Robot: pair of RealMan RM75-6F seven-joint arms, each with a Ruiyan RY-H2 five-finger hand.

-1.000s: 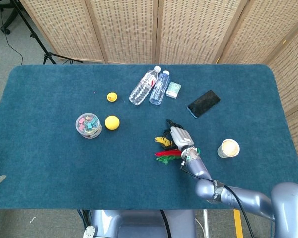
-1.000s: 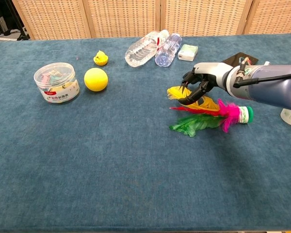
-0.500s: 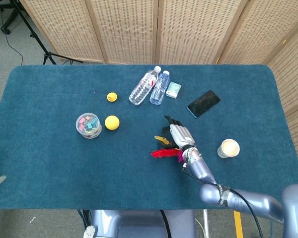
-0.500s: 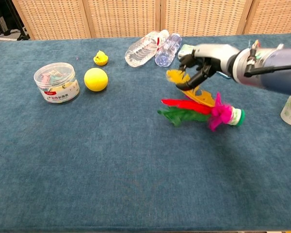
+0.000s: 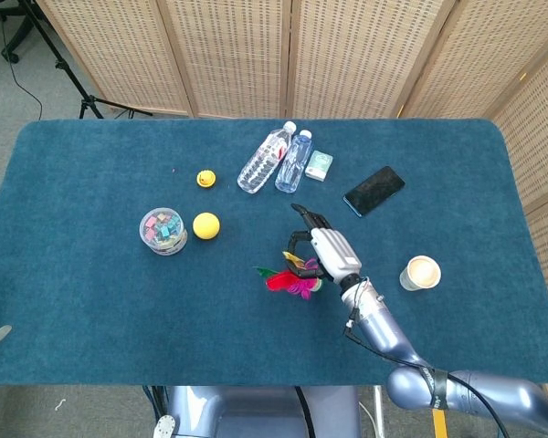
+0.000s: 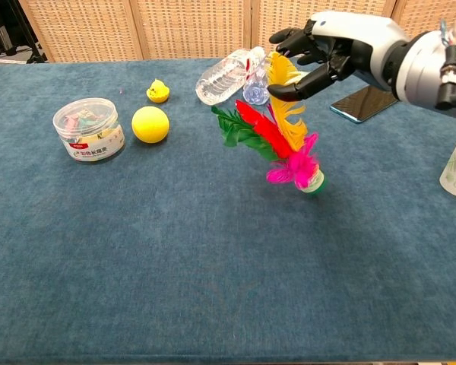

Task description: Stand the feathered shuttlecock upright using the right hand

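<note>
Pinching a yellow feather, the right hand (image 6: 330, 53) tilts the shuttlecock (image 6: 277, 141) mid-table (image 6: 175, 266), edges well apart.

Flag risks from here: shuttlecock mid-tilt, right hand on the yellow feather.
1. The right hand pinches only the yellow feather tip; it could slip and drop the shuttlecock.
2. The shuttlecock hangs tilted, its base off the table; released now, it likely topples.
3. The water bottles lie close behind the hand; a further swing may knock them.

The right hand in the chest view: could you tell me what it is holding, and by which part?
The right hand pinches the feathered shuttlecock by the tip of its yellow feather, with the base down near the table and the feathers tilted.
</note>
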